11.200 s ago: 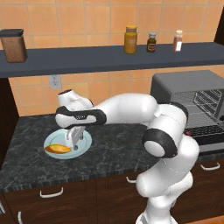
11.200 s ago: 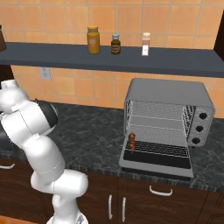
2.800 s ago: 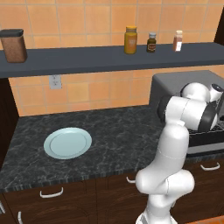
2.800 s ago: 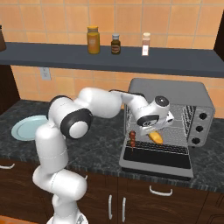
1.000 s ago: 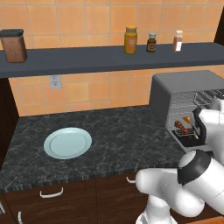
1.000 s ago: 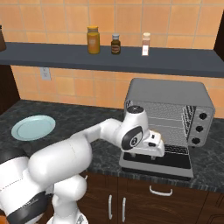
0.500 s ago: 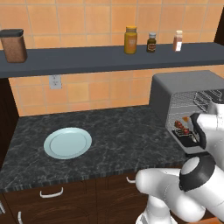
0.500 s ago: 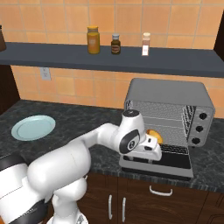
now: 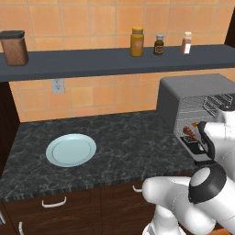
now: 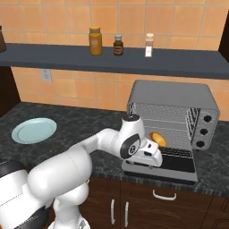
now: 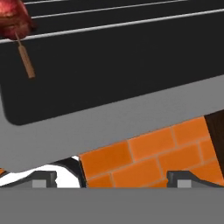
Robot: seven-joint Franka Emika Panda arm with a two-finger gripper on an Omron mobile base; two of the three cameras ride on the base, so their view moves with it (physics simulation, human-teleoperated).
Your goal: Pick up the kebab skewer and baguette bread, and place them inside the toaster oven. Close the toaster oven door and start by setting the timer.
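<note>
the oven (image 10: 172,100) sits on the counter (image 9: 124,137), its door (image 10: 176,164) folded down flat in front of it. the arm's hand hangs just over the door's front edge, and the gripper (image 11: 111,177) has its fingers spread wide with nothing between them. the plate (image 9: 71,149) lies bare, well to the left of the oven. inside the oven, the bread (image 10: 157,139) rests on a wire rack, and the skewer (image 9: 189,133) lies at the left of the oven's mouth, its stick end poking out over the door.
</note>
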